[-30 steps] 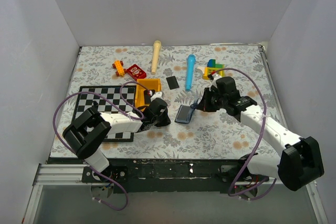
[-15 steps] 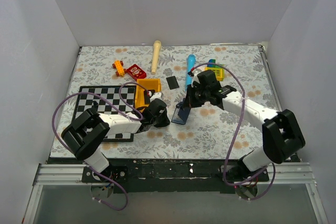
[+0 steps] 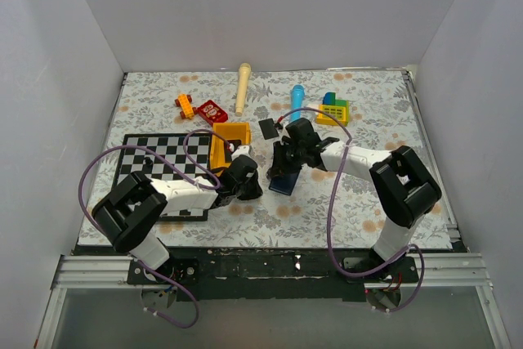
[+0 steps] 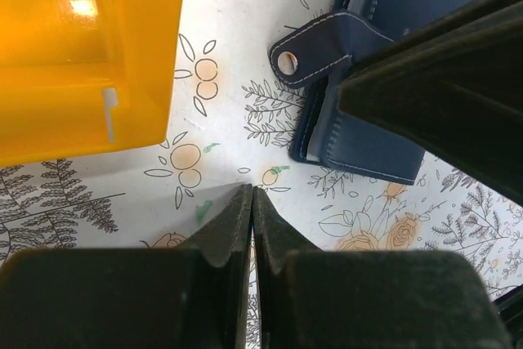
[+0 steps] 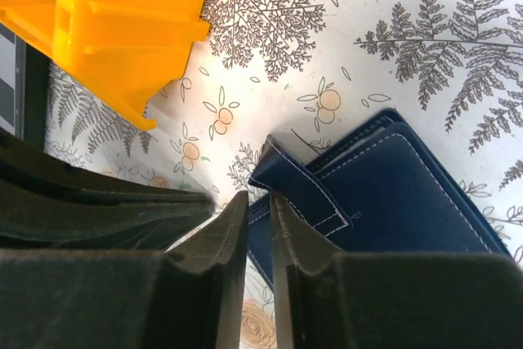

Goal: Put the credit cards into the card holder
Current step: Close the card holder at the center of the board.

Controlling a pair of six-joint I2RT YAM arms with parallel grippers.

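Observation:
The navy card holder [image 3: 286,184] lies closed on the flowered cloth, its strap with the silver snap [image 4: 287,62] sticking out toward the yellow bin. My right gripper [image 3: 280,171] hovers at the strap end of the card holder [image 5: 400,194]; its tips [image 5: 259,195] stand a narrow gap apart with nothing pinched between them. Just to the holder's left, my left gripper [image 3: 255,187] rests with its tips [image 4: 252,190] shut and empty on the cloth, the card holder [image 4: 359,136] up and to the right of them. One black credit card [image 3: 267,128] lies flat behind the holder.
A yellow bin [image 3: 229,143] stands just left of both grippers, seen also as the yellow bin [image 4: 82,46] and the yellow bin [image 5: 122,14]. A chessboard [image 3: 159,161] lies further left. At the back are a cream stick [image 3: 243,86], a blue toy microphone [image 3: 297,97], toy blocks [image 3: 333,108] and a red item [image 3: 212,110].
My right arm has swung left across the card holder, which was open half a second ago and now lies closed; its jaws have parted slightly. The left arm has stayed put.

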